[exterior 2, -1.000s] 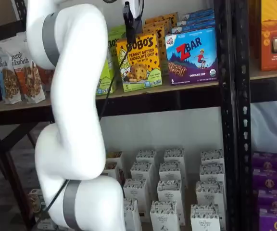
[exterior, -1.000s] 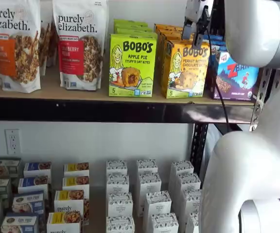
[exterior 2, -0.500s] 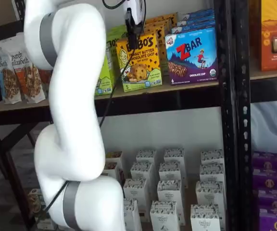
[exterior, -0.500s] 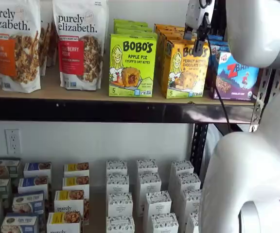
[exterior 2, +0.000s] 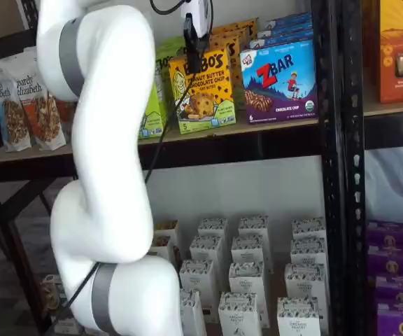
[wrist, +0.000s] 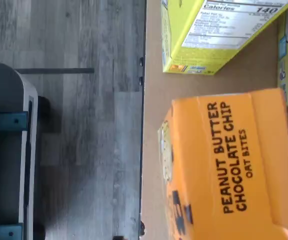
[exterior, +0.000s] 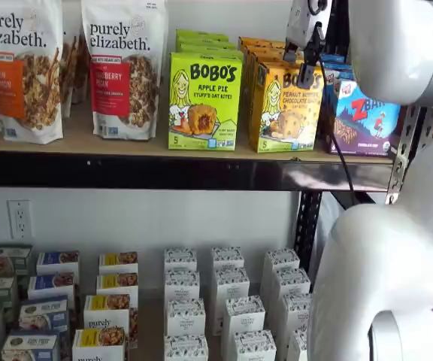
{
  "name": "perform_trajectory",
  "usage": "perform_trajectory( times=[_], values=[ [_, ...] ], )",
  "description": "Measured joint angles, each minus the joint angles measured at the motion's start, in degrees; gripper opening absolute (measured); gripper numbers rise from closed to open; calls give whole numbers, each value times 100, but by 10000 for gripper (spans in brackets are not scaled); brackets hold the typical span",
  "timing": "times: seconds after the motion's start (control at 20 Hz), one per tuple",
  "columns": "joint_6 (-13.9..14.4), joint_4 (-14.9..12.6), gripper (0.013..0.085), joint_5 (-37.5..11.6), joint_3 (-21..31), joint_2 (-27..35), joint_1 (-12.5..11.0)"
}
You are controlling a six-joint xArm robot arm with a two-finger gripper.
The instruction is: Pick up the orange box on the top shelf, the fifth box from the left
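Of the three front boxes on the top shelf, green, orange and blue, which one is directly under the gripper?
The orange box, between the green Bobo's box and the blue ZBar box. The gripper hangs at its top edge; the other two stand to either side.

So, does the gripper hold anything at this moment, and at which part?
Nothing is held. The gripper hangs at the top front edge of the orange box, which stands on the top shelf.
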Motion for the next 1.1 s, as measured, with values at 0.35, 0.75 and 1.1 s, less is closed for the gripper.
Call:
perform_trajectory(
  times=[0.35, 0.75, 1.1],
  values=[
    [-13, -71, 850, -68, 44, 33, 10],
    [-34, -23, 850, -32, -55, 147, -22],
    [-42, -39, 690, -25, -83, 172, -26]
  ],
)
